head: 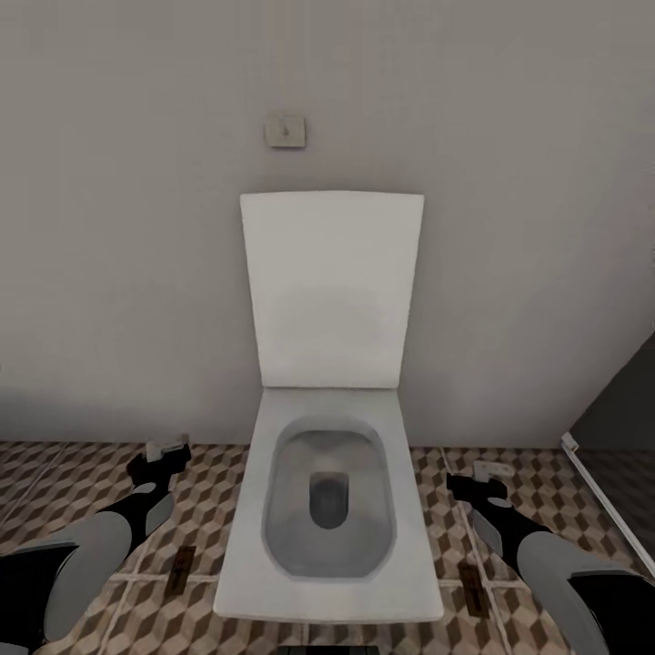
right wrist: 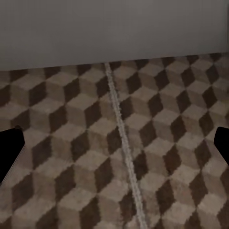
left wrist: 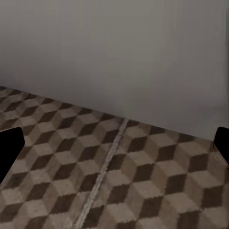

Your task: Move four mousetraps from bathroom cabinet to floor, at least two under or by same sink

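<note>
Two mousetraps (head: 182, 566) (head: 473, 577) lie on the bathroom floor (head: 73, 473) flanking the toilet (head: 329, 509), seen from the head; both pincers (head: 162, 455) (head: 484, 475) gape apart, empty

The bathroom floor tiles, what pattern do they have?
The bathroom floor has a brown, beige and white 3D cube pattern with pale grout lines, clearest in the right wrist view.

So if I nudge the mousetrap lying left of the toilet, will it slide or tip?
The mousetrap lies flat on the tiled floor, so it should probably slide, not tip. It looks tiny and thin, so likely light. Being so flat, it may be hard for the left gripper to grasp.
</note>
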Controlling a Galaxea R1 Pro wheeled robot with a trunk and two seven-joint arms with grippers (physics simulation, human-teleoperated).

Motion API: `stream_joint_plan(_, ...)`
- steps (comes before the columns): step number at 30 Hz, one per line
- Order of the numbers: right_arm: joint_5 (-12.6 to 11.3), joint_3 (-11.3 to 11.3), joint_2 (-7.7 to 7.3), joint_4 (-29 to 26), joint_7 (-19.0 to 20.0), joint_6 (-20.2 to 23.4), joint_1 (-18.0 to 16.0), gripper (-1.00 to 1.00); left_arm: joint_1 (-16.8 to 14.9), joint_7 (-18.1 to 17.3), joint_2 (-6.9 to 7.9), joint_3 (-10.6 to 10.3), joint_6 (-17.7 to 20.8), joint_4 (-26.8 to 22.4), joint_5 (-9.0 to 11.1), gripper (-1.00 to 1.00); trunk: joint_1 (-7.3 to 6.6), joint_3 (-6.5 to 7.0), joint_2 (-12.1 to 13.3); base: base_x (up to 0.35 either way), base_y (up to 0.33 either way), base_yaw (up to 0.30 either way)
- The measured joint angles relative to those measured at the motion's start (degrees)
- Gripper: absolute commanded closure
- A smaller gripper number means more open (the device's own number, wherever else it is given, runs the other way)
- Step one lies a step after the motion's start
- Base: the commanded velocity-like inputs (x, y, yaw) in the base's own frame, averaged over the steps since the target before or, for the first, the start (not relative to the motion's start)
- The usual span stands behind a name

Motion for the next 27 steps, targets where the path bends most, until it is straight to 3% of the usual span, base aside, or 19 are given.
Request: stream_joint_plan(27,0.03,0.02,0.0,0.0,-0.01,0.0,-0.01,-1.0,0.0,-0.01,0.0,0.0,-0.11,0.0,0.0,-1.0,-0.7,5.99,0.36,0.0,0.0,0.0)
